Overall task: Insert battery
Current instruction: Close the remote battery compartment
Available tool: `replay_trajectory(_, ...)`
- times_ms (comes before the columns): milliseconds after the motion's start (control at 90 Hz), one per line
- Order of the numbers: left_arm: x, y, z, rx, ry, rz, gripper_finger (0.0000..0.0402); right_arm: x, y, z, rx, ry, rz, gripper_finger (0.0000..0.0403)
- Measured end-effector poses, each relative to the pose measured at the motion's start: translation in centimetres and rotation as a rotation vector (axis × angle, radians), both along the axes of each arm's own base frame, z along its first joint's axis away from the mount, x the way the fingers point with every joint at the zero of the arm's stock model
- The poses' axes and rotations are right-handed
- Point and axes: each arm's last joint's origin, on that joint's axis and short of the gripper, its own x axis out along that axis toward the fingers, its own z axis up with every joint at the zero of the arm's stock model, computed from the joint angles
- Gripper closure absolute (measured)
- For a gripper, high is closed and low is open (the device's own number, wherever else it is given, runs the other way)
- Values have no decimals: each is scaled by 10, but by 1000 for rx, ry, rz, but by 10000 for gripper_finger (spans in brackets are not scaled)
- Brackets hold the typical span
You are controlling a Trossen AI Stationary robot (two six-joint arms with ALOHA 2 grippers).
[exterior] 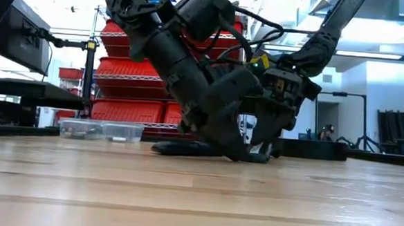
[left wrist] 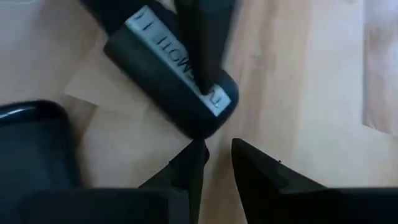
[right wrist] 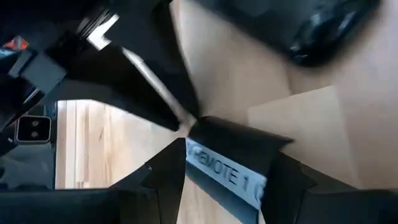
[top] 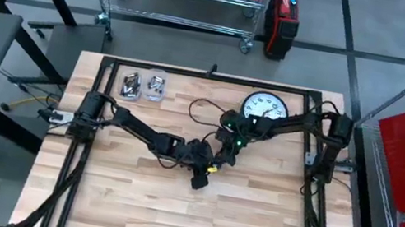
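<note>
One black remote [right wrist: 233,168] lies on the table [top: 266,225], clamped along its length between the right gripper [right wrist: 227,177] fingers, its long axis running from one to the other. The left gripper [left wrist: 217,158], fingers nearly closed and holding nothing I can see, hovers just off the remote's end. Two clear trays [top: 143,85] and one clock [top: 264,108] sit well apart

You see the remote control [right wrist: 233,171], a black slim body with a grey label reading "REMOTE 1", lying flat on the wooden table near its middle, held lengthwise between the right gripper's fingers.
</note>
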Motion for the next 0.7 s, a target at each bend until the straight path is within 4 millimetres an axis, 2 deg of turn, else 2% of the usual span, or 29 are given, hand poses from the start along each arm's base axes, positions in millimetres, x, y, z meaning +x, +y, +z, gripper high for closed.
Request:
replay_trajectory(222,0,2,0,0,1,6,336,3,0,3,39,8,15,272)
replay_trajectory(444,-2,3,7,-33,-10,34,336,4,-9,22,31,-29,-6,366)
replay_trajectory(522,-5,3,19,-34,-14,36,336,4,-12,39,2,-83,-12,394)
replay_trajectory(700,-21,5,71,2,29,19,336,0,-22,82,-74,-202,-55,400)
